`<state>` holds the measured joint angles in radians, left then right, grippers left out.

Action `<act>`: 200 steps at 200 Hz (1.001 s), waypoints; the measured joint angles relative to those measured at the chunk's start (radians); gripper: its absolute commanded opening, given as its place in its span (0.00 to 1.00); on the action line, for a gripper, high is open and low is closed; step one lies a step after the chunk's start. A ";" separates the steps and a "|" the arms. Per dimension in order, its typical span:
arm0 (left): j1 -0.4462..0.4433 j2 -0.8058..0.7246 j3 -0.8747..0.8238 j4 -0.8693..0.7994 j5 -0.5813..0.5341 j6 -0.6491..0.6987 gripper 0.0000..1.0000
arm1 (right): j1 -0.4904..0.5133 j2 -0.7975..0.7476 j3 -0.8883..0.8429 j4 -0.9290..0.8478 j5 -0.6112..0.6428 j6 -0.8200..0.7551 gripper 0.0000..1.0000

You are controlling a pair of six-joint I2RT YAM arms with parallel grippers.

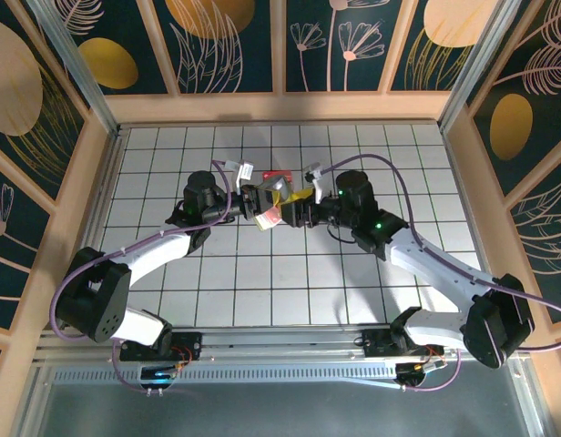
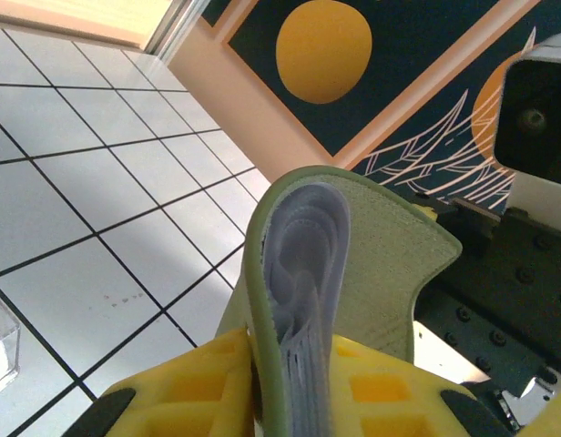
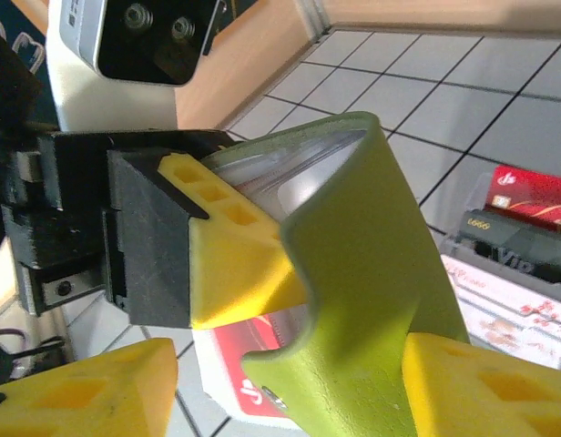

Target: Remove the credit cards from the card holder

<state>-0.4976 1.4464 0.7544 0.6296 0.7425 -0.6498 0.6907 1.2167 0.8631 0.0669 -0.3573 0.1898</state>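
Observation:
The olive-green card holder (image 2: 390, 264) hangs in the air over the middle of the table, its clear inner sleeves (image 2: 303, 264) bulging apart. My left gripper (image 2: 294, 401) is shut on its lower edge, yellow fingers (image 2: 185, 387) pressing both sides. In the right wrist view the holder's green flap (image 3: 372, 273) stands between the fingers of my right gripper (image 3: 290, 401), which is open; the flap touches only the right-hand finger (image 3: 485, 387). A red-and-white card (image 3: 249, 369) shows below the holder; whether it lies on the table I cannot tell. From above, both grippers (image 1: 258, 202) (image 1: 297, 211) meet at the holder (image 1: 279, 191).
A small clear-white box (image 3: 499, 300) with a red card (image 3: 526, 196) and a dark card (image 3: 517, 246) sits on the tiles just behind the holder, also visible from above (image 1: 277, 177). Wooden walls (image 1: 280, 107) border the white tiled table.

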 measured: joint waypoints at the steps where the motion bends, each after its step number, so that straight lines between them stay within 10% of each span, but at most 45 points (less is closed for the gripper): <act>1: 0.000 0.000 0.000 0.000 0.000 0.000 0.14 | 0.002 0.000 0.000 0.000 0.004 -0.003 0.74; 99: -0.005 -0.002 0.012 -0.029 0.029 -0.015 0.18 | 0.059 0.050 -0.001 -0.022 0.256 -0.089 0.77; 200: -0.005 -0.002 0.012 -0.019 0.059 -0.081 0.42 | 0.037 0.065 -0.030 0.000 0.220 -0.063 0.35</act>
<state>-0.5026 1.4448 0.7662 0.6102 0.8013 -0.7311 0.7273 1.2819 0.8330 0.0673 -0.1368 0.1272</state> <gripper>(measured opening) 0.402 0.371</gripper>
